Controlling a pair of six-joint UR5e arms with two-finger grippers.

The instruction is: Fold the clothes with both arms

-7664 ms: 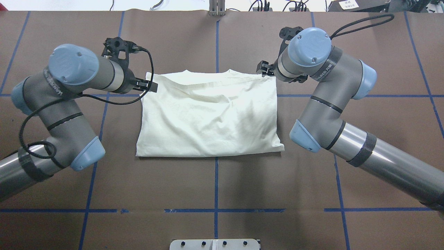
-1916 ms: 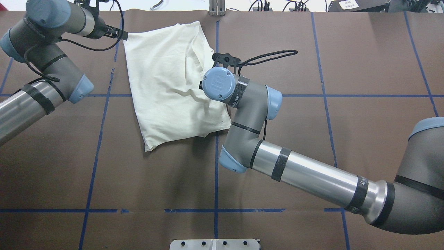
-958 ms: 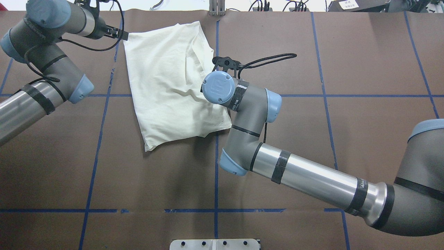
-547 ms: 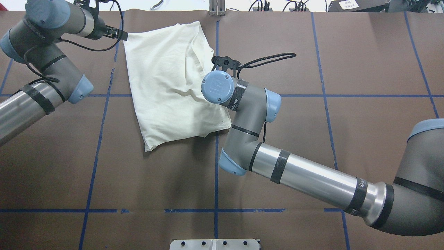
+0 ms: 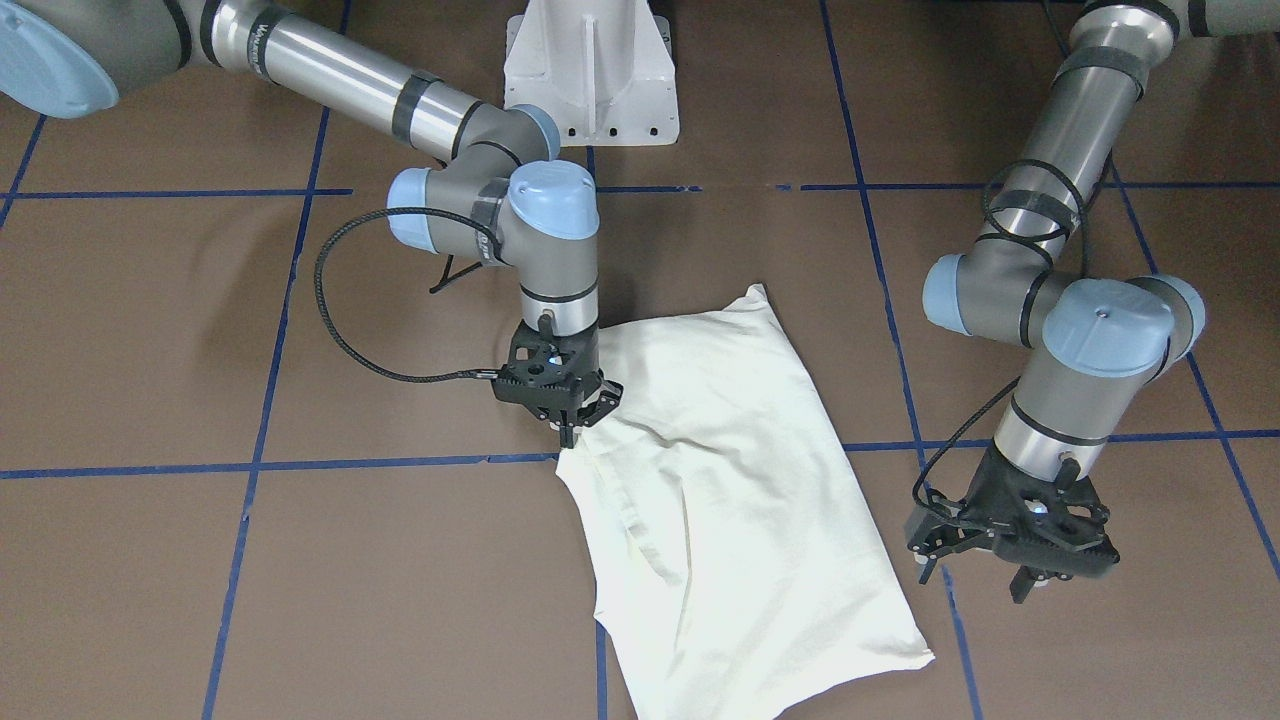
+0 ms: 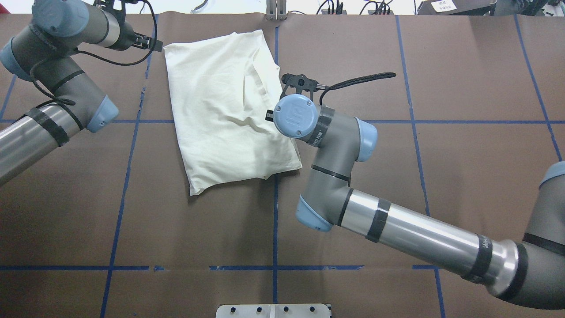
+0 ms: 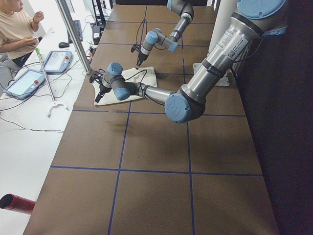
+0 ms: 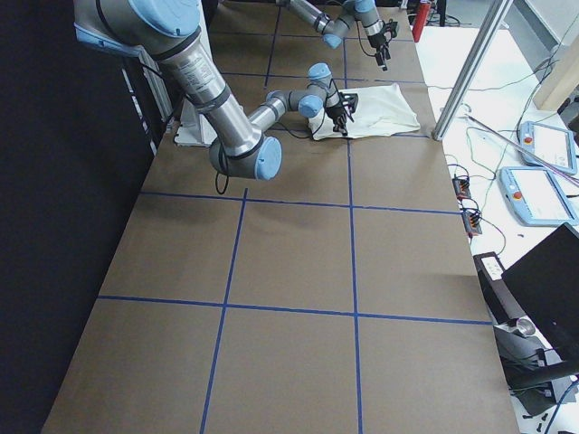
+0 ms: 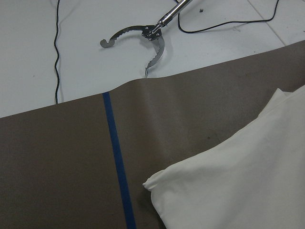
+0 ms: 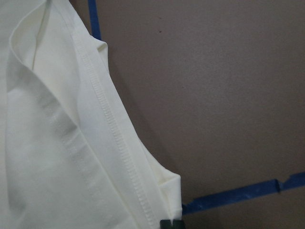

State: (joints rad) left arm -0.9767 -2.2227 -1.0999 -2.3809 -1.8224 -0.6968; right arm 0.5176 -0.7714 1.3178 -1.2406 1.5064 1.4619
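Pinching T-shirt point(image 5: 740, 480) edge, right hand point(image 5: 570, 428)

Robotics lab (taped table point(image 6: 441, 176), teach pendants point(image 8: 543, 193))

The shirt point(image 6: 225, 110) is showing plain cream. Blue lines point(image 6: 274, 229) are crossing the brown table point(image 6: 463, 66). The left arm point(image 6: 66, 84) and right arm point(image 6: 410, 232) are showing grey, silver and light blue, the left gripper point(image 5: 972, 587) and right gripper point(image 5: 572, 435) black.

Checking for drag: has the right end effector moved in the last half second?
Yes. Overhead, the blue wrist cap above the right end effector sat on the centre tape line; now it lies right of it. The shirt shifted too.
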